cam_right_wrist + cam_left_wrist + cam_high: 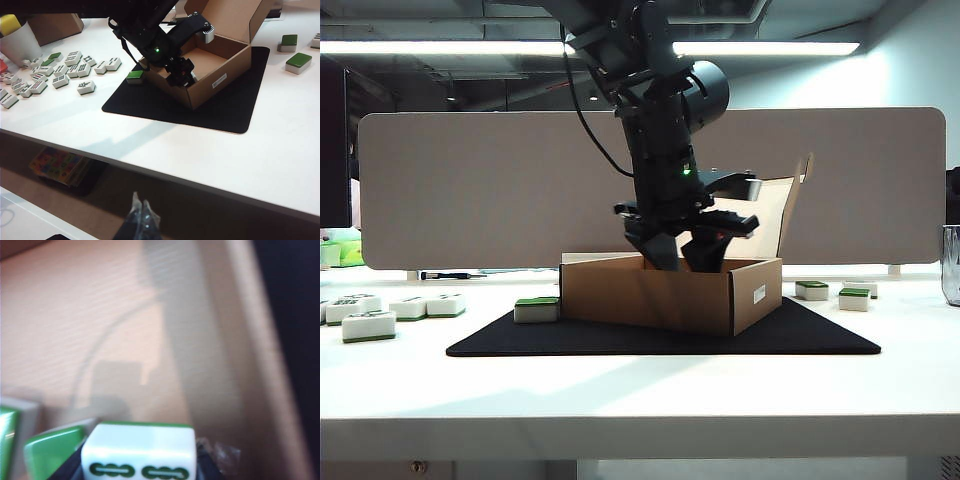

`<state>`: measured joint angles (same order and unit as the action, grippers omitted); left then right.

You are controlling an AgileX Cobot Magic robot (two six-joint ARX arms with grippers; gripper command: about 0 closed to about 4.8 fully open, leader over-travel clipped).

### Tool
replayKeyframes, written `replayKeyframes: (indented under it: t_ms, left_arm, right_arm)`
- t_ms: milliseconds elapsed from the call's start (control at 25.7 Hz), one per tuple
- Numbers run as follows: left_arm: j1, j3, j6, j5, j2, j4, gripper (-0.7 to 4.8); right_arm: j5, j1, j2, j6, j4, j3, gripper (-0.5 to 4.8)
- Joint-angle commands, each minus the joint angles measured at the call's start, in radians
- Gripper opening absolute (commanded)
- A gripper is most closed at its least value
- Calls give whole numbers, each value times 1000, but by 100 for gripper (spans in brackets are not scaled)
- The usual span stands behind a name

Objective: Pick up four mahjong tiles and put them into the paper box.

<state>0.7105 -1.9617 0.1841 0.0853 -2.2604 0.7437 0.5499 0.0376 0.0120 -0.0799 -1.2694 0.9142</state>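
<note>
Left gripper (678, 262) lowering a mahjong tile into the paper box (670, 292): placement step

The left arm is reaching down inside the box, which is sitting on the black mat (800, 338); its jaws are standing part-open, clamping a tile (138, 452) with a printed face over the cardboard floor, and two green-backed tiles (52, 450) are already lying in there. Next move, in my judgement: spreading the jaws to drop it clear of those, then lifting straight out past the walls. The right gripper (139, 220) is held high off the table edge, appearing closed and holding nothing. Spare tiles (65, 67) are lying loose on the table, one (537, 309) just beside the box
</note>
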Motion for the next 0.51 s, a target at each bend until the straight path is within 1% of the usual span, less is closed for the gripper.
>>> replayKeyframes:
  t_ms: [39,351,390,428,506]
  left_arm:
    - [5,-5,3,-48,3,-5,212]
    - [6,-5,2,-48,3,2,219]
    - [6,-5,1,-48,3,2,228]
    - [6,-5,0,-48,4,2,248]
    - [6,-5,0,-48,4,2,307]
  right_arm:
    - [2,0,-11,3,17,2,-1]
    - [1,0,-11,3,17,2,-1]
    - [1,0,-11,3,17,2,-1]
    - [1,0,-11,2,17,2,-1]
    - [1,0,-11,3,17,2,-1]
